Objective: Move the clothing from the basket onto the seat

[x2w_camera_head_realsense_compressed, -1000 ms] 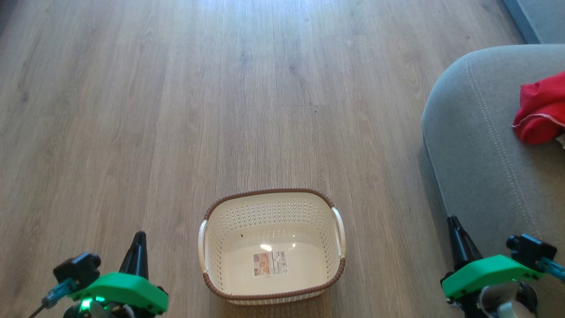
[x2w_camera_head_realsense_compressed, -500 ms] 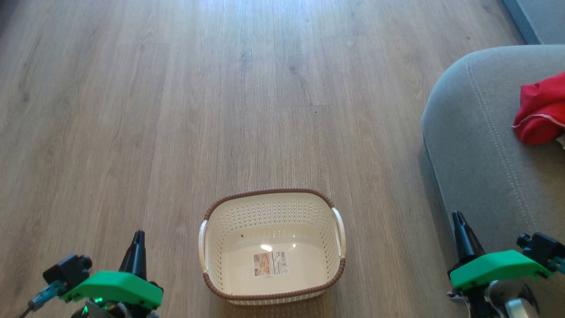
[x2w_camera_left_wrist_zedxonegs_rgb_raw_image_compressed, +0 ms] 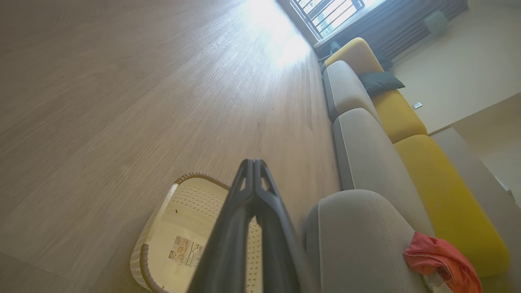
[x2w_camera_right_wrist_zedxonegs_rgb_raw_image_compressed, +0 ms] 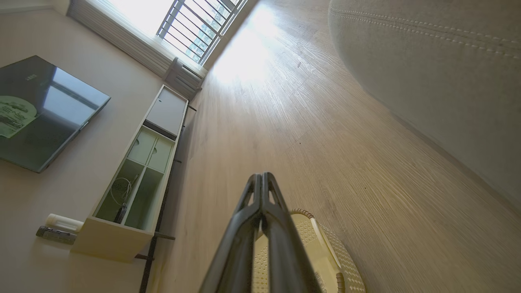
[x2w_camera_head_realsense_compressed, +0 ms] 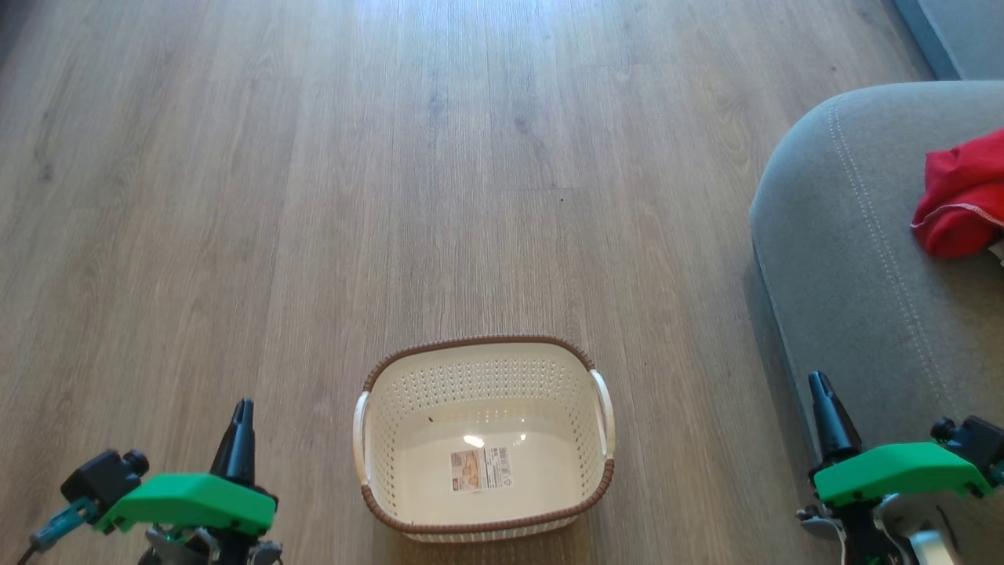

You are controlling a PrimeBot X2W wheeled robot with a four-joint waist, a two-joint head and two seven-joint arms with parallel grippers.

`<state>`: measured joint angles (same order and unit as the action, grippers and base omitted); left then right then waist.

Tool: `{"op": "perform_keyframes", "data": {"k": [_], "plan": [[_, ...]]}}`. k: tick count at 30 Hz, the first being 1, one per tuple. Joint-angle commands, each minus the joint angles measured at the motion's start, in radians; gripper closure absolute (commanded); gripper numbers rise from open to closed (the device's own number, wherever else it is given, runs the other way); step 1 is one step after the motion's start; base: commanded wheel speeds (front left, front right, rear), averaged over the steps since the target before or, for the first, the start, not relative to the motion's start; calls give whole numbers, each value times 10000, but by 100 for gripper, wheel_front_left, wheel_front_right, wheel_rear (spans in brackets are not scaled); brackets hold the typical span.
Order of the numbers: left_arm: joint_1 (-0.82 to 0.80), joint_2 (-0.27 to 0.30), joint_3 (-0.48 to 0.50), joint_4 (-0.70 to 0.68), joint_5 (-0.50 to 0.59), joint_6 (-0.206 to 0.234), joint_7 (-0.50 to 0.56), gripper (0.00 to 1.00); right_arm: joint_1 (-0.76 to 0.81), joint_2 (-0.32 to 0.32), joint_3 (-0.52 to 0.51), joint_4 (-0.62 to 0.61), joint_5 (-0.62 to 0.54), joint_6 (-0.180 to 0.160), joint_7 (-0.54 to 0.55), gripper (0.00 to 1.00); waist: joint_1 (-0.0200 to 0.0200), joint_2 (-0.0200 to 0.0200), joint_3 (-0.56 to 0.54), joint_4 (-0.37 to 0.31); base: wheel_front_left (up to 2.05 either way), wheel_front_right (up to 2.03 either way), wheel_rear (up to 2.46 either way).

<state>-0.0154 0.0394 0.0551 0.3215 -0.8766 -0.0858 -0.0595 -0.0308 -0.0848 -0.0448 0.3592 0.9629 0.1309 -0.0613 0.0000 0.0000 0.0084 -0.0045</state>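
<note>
Basket (x2w_camera_head_realsense_compressed: 484,439) lower centre, no clothing inside. Red clothing (x2w_camera_head_realsense_compressed: 961,200) on seat (x2w_camera_head_realsense_compressed: 847,275), right edge. L gripper (x2w_camera_head_realsense_compressed: 242,408) & R gripper (x2w_camera_head_realsense_compressed: 818,380): fingers together, nothing held.

text: none legible | label (x2w_camera_head_realsense_compressed: 480,468) in basket (x2w_camera_head_realsense_compressed: 471,375) (print too small) | screen (x2w_camera_right_wrist_zedxonegs_rgb_raw_image_compressed: 40,110): blurred

Dark-fingered left gripper (x2w_camera_left_wrist_zedxonegs_rgb_raw_image_compressed: 254,162), tips pressed together, overlapping cream basket (x2w_camera_left_wrist_zedxonegs_rgb_raw_image_compressed: 195,176), label (x2w_camera_left_wrist_zedxonegs_rgb_raw_image_compressed: 185,250) on its bottom; grey seat (x2w_camera_left_wrist_zedxonegs_rgb_raw_image_compressed: 358,236) just beside; red clothing (x2w_camera_left_wrist_zedxonegs_rgb_raw_image_compressed: 439,256) bunched on seat; wood floor (x2w_camera_left_wrist_zedxonegs_rgb_raw_image_compressed: 122,101); yellow backrests (x2w_camera_left_wrist_zedxonegs_rgb_raw_image_compressed: 443,195) behind.
</note>
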Motion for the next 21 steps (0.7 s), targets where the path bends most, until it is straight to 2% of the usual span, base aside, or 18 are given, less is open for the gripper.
{"op": "perform_keyframes", "data": {"k": [1,21], "plan": [[-532,84,227,-386,-320,-80,95,100,-521,6,27,-395,291,0,75,100,0,0,-1,1,0,0,0],[-671,92,354,-517,-2779,-210,670,100,-609,126,-226,-659,2457,-1,663,100,0,0,-19,16,0,0,0]]}}
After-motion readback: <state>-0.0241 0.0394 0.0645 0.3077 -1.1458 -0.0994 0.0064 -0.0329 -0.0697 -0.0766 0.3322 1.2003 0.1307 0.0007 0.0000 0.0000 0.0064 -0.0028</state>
